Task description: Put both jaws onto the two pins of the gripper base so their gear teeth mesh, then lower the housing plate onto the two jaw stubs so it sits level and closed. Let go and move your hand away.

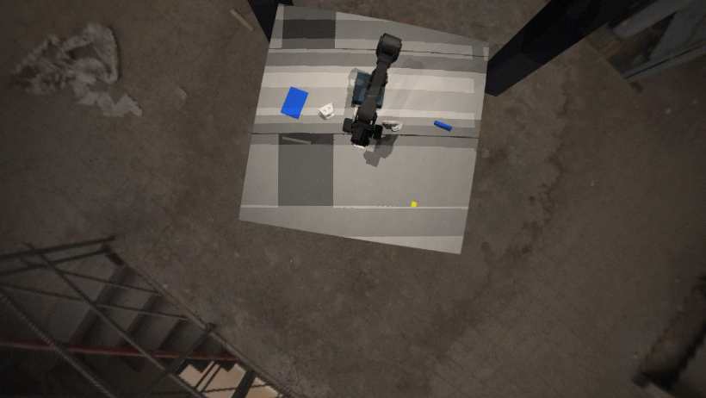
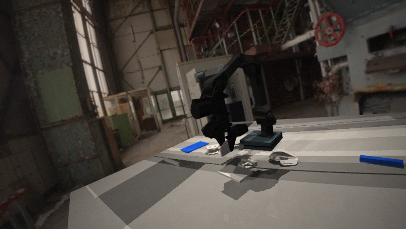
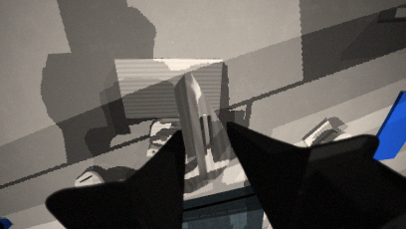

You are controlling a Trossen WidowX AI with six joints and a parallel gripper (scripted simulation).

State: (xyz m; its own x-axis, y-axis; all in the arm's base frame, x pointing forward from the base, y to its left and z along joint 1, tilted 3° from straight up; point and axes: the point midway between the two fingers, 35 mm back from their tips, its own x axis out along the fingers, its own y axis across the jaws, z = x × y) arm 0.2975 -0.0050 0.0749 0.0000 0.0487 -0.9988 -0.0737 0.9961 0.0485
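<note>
Seen from above, with clock directions centred on the gripper [image 1: 362,135] [image 2: 227,147] [image 3: 205,128], a blue panel [image 1: 294,102] [image 2: 194,146] [image 3: 393,129] and a small white part [image 1: 326,110] [image 2: 213,148] [image 3: 325,130] lie at 10 o'clock. The gripper pinches a pale, thin piece [image 2: 226,149] [image 3: 191,119] above a ribbed plate [image 2: 234,175] [image 3: 169,95], its exact identity unclear. A curved white part [image 1: 393,125] [image 2: 283,159] [image 3: 91,178] sits at 2 o'clock, a yellow block [image 1: 413,204] at 5, a blue bar [image 1: 442,125] [image 2: 381,161] [image 3: 5,223] at 3.

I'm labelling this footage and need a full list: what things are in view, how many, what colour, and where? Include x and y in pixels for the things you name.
Held part [image 2: 226,148] [image 3: 191,116]: one, pale grey, between the fingertips
Ribbed plate [image 2: 234,175] [image 3: 149,90]: one, pale, below the gripper
White curved part [image 1: 393,126] [image 2: 289,160]: one, beside the arm
Small white part [image 1: 326,110] [image 2: 212,148]: one, by the blue slab
Blue slab [image 1: 294,102] [image 2: 194,146]: one
Blue bar [image 1: 442,125] [image 2: 381,161]: one
Pale stick [image 1: 296,139] [image 2: 172,162]: one
Yellow block [image 1: 413,204]: one
Gripper [image 2: 227,148] [image 3: 205,130]: one, black
</note>
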